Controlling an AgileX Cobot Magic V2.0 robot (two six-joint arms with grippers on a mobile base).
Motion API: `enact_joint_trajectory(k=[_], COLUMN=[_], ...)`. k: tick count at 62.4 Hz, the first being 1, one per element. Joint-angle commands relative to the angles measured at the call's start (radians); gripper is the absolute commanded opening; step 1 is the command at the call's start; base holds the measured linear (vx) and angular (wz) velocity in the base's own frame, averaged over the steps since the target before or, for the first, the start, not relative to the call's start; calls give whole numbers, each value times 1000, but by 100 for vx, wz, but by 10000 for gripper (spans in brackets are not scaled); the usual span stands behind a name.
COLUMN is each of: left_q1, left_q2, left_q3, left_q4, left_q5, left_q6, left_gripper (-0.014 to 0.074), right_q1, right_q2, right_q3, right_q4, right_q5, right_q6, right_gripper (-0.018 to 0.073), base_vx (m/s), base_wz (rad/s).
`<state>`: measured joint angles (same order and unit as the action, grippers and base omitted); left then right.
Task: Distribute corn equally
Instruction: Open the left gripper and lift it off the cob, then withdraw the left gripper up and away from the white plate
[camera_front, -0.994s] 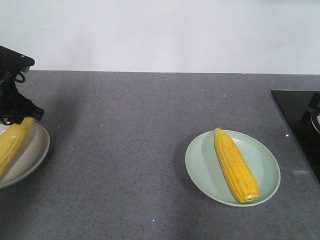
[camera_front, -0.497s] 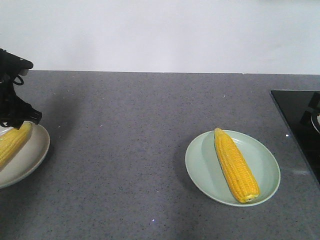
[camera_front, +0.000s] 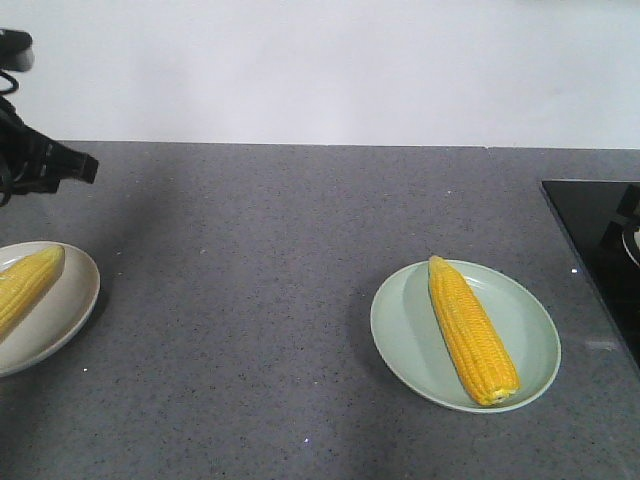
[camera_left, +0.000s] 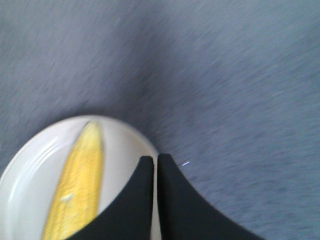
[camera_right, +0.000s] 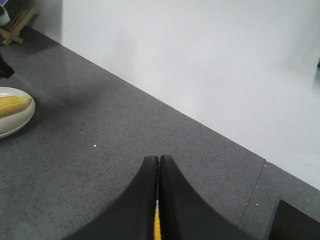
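Note:
One corn cob (camera_front: 25, 285) lies on the beige plate (camera_front: 75, 300) at the table's left edge. A second corn cob (camera_front: 472, 330) lies on the pale green plate (camera_front: 530, 345) at the right. My left gripper (camera_front: 85, 166) hangs above and behind the beige plate, apart from the cob. In the left wrist view this gripper (camera_left: 152, 159) is shut and empty over the plate rim (camera_left: 125, 131), with the cob (camera_left: 80, 185) to its left. My right gripper (camera_right: 158, 159) is shut and empty; a yellow sliver of corn (camera_right: 157, 226) shows below, through the slit between its fingers.
A black cooktop (camera_front: 600, 240) takes up the table's right edge. A white wall runs along the back. In the right wrist view a small wooden stand (camera_right: 15, 27) sits at the far left corner, beyond the beige plate (camera_right: 12, 125).
My left gripper has risen up and back from the cob's tip on the beige plate. The cob has settled flat on that plate. The right plate and its cob have not moved.

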<state>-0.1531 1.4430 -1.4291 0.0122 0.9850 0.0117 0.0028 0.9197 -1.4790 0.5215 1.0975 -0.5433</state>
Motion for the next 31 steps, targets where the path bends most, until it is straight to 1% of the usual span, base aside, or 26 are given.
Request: enact_joint_trajectory(k=[1, 6, 12, 16, 18, 21, 28, 31], left_q1=[-1, -1, -1, -1, -1, -1, -1, -1], left_q2=[-112, -188, -281, -355, -389, -448, -565, -609], left_q3=[-13, 46, 167, 291, 353, 465, 695, 785], left_q4=[-137, -235, -336, -407, -454, -522, -668, -723], left_q5=[-106, -183, -281, -361, -395, -458, -575, -617], left_q6=[108, 211, 296, 358, 398, 485, 639, 693], left_gripper=[-8, -8, -8, -8, -8, -8, -8, -8], right_q1=[-4, -4, -4, -4, -4, -4, -4, -4], right_q2=[-63, -114, -167, -204, -226, -253, -320, -345], right_q3=[106, 213, 356, 457, 510, 573, 706, 757], right_q4=[26, 26, 25, 19, 16, 12, 14, 14], right_q5=[-164, -202, -228, -249, -260, -276, -320, -334], right_q6=[-47, -62, -69, -72, -77, -87, -88, -88], right_gripper=[-4, -4, -4, -4, -4, -4, -4, -4], base_vx=[0, 0, 0, 0, 0, 0, 0, 0], base_wz=[0, 0, 0, 0, 0, 0, 0, 0])
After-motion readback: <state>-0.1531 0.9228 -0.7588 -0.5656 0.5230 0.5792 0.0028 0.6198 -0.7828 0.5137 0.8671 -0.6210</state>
